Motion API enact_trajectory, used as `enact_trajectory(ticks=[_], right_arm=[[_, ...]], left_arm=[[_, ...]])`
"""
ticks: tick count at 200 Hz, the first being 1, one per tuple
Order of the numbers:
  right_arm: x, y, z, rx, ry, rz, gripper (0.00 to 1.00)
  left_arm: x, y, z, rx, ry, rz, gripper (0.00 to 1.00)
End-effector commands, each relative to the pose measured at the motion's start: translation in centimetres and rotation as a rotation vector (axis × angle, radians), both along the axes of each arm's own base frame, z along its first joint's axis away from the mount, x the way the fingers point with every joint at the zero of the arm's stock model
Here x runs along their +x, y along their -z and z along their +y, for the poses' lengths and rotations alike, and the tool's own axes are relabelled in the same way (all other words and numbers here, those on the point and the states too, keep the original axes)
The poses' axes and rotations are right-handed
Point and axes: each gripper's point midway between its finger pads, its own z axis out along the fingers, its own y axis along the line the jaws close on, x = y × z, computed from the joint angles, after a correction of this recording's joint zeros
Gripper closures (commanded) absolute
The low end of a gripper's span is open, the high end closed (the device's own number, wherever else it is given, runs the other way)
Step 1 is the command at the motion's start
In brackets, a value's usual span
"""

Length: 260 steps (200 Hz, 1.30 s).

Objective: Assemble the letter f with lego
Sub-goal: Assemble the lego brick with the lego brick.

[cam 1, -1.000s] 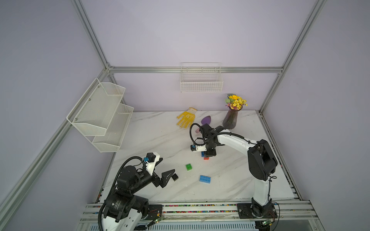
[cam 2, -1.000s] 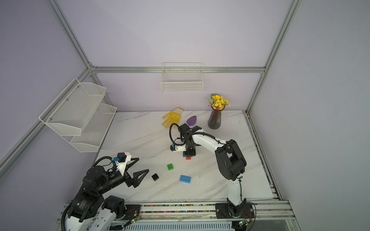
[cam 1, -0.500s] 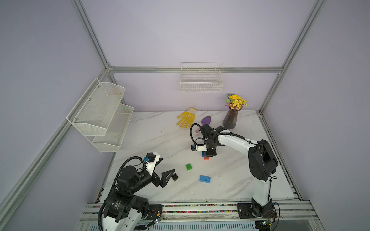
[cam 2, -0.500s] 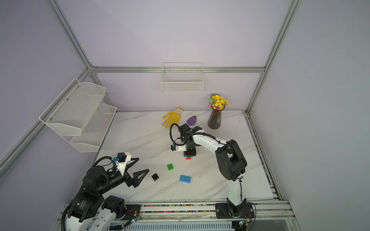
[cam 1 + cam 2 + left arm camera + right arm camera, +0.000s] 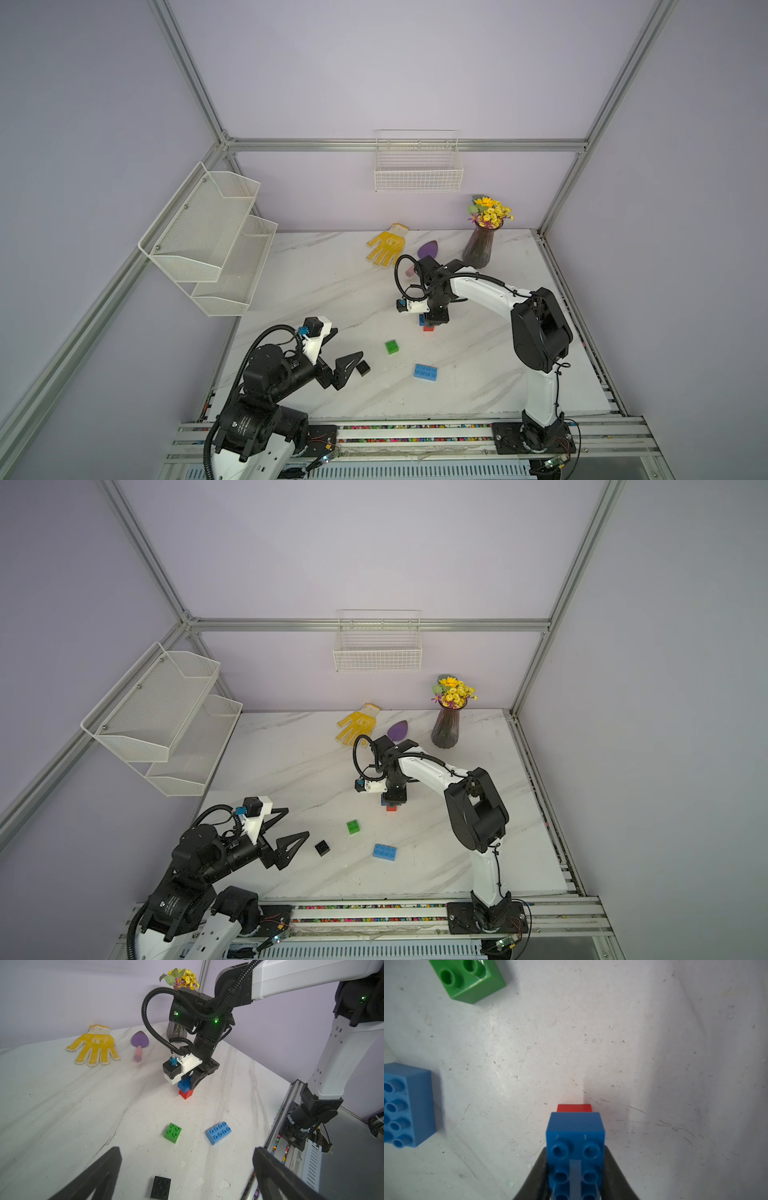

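The marble table [image 5: 316,291] lies under both my arms, with a two-tier mesh shelf [image 5: 208,237] on the wall to my left and a wire basket [image 5: 417,174] on the back wall.

My right gripper [image 5: 193,1082] points straight down over the middle of the table, its jaws clamped on the long sides of a blue brick [image 5: 575,1132]. My left gripper [image 5: 349,342] is held well above the table near the front left corner, jaws wide apart, with nothing in them.

At the back a vase [image 5: 480,247] of yellow flowers stands upright. A yellow glove [image 5: 385,249] lies flat near it, and a purple trowel [image 5: 140,1043] lies between the two.

The blue brick I hold sits studs up on a red brick [image 5: 186,1094], which stands on the table. The blue one overhangs it on one side, and I cannot tell whether the two are pressed fully together. That pair is all there is of the F.

The other blue brick [image 5: 425,371] lies loose nearer the front edge, well apart from the stack. The green brick [image 5: 391,346] lies between that stack and my left gripper. The black brick [image 5: 363,368] lies just in front of my left fingertips, untouched. All three are studs up.
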Motion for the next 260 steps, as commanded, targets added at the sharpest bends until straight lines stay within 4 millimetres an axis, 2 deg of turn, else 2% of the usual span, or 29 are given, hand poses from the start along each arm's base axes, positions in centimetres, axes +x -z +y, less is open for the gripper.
enact_trajectory(ticks=[1,44,71,107,173,213,247,260], right_arm=[[-3.1,5.7,-2.0,-0.105,0.019,0.176,1.0],[-3.4,6.9,-1.8,-0.104,0.023,0.204,1.0],[-2.8,6.5,-1.8,-0.106,0.033,0.175,1.0],[-1.6,4.4,-1.3,-0.098,0.104,0.12,1.0],[-0.1,-1.3,0.5,0.028,0.148,-0.031,1.0],[0.5,-3.1,1.0,0.06,0.155,-0.06,0.86],[0.7,-4.5,1.5,0.097,0.151,-0.082,0.66],[0.7,-4.6,1.5,0.101,0.155,-0.083,0.63]], left_arm=[[0.0,-0.2,-0.1,-0.002,0.005,-0.011,0.0],[0.0,-0.2,-0.1,-0.001,0.004,-0.011,0.0],[0.0,-0.2,-0.1,0.0,0.004,-0.008,0.0],[0.1,-0.1,-0.1,0.002,0.001,-0.003,0.0],[0.3,0.1,-0.1,0.004,0.002,0.008,0.0],[0.1,-0.1,-0.1,0.001,0.002,-0.001,0.0],[0.1,-0.1,-0.1,0.001,0.004,-0.001,0.0],[0.1,-0.1,-0.1,0.001,0.003,-0.002,0.0]])
